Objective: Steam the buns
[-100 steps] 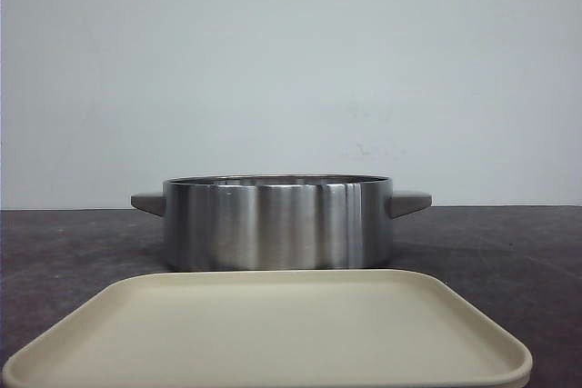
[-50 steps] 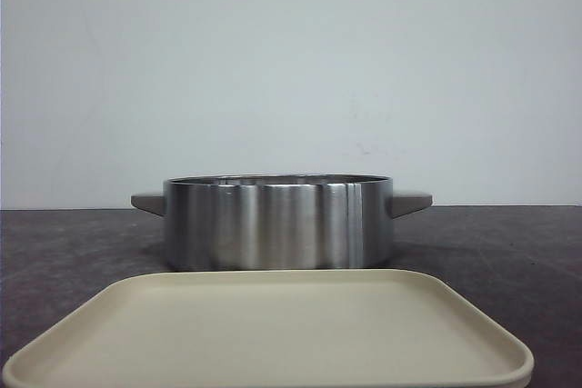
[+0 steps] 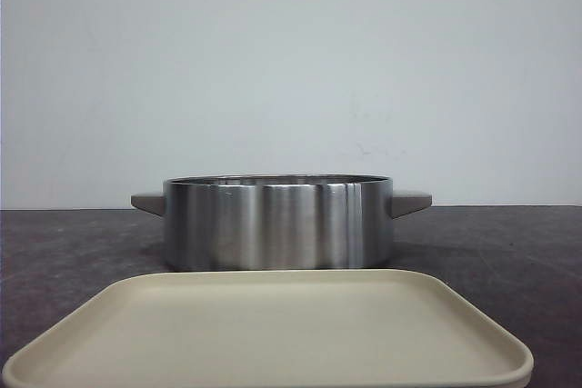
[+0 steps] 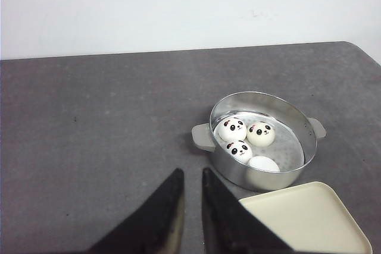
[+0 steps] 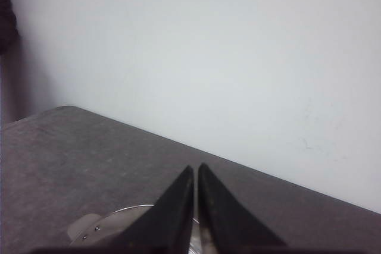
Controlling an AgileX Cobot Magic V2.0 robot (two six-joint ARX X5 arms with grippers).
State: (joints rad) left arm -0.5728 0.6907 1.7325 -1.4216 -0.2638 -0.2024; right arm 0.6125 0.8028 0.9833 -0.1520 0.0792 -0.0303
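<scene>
pot (image 3: pixel 277 223): brushed shiny metal | tray (image 3: pixel 273 329): matt cream plastic | buns (image 4: pixel 245 141): matt

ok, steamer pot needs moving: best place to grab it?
Probably the steamer pot by its grey side handles, coming in from the sides. The tabs jut outward past the smooth round wall, and the buns inside stay untouched.

buns (image 4: pixel 245 141) in pot (image 4: pixel 296 173) | pot beyond left gripper (image 4: pixel 191 178) | tray (image 4: pixel 309 221) beside pot, perhaps touching
</scene>
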